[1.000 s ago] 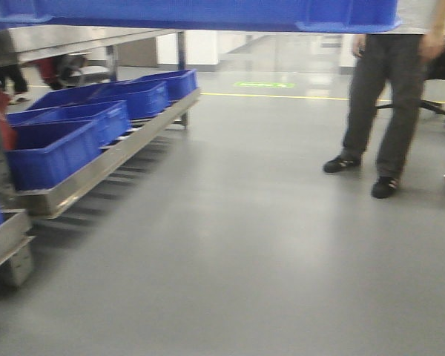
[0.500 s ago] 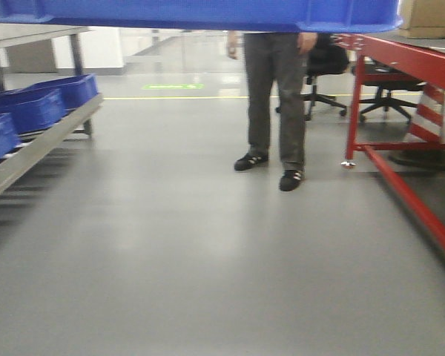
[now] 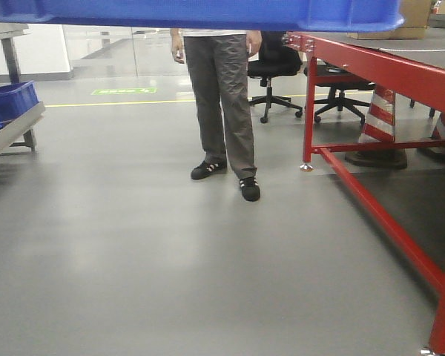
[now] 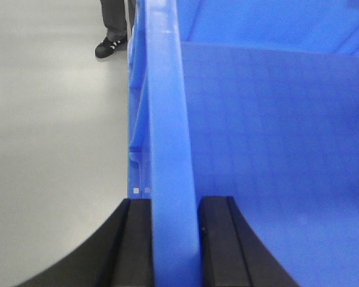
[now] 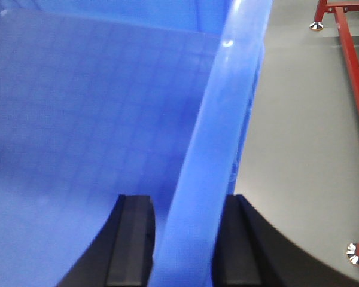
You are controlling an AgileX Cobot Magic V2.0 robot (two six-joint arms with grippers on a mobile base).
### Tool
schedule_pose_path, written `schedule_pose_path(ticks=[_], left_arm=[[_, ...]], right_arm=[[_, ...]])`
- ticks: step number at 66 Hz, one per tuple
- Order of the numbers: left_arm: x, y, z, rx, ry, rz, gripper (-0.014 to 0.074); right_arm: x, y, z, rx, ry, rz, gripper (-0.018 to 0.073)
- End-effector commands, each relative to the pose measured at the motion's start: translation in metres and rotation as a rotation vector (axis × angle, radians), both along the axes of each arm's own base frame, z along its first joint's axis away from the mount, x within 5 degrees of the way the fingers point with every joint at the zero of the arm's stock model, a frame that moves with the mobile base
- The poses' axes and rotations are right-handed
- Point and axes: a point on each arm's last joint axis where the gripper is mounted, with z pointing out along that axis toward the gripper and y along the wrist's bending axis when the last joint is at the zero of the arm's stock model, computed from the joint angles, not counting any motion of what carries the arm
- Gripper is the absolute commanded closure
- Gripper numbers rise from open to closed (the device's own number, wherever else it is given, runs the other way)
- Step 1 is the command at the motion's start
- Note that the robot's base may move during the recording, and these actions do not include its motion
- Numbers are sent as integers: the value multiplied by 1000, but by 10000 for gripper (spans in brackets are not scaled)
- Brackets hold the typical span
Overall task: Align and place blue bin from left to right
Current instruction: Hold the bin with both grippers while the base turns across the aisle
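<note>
The blue bin (image 3: 208,13) is held off the floor; its lower edge fills the top strip of the front view. In the left wrist view my left gripper (image 4: 175,206) is shut on the blue bin's (image 4: 257,119) thick left rim, one black finger (image 4: 134,239) outside the wall and one inside. In the right wrist view my right gripper (image 5: 188,206) is shut on the blue bin's (image 5: 96,107) right rim, with one finger (image 5: 239,239) outside over the floor. The bin's inside is bare.
A person (image 3: 222,96) stands on the grey floor straight ahead. A red metal table frame (image 3: 371,74) runs along the right, with office chairs (image 3: 274,67) and a striped cone (image 3: 378,119) behind it. A metal rack (image 3: 11,133) carrying darker blue bins (image 3: 11,100) sits at far left.
The front view has swung to the right: the rack of bins slid off to the left, the red table frame came into view, and the person shifted left. The bin stays held.
</note>
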Motion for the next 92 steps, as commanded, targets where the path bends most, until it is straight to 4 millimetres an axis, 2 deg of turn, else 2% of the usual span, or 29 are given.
schedule_pose_path(ticks=[1,92], left_arm=[[-8,-4,49,-158,-387,-39,708],[-8,-4,49,-158,-387,-39,708]], right_arm=[[-2,-1,16,37,-110,-11,629],[-1,-1,15,37,-110,-11,629]])
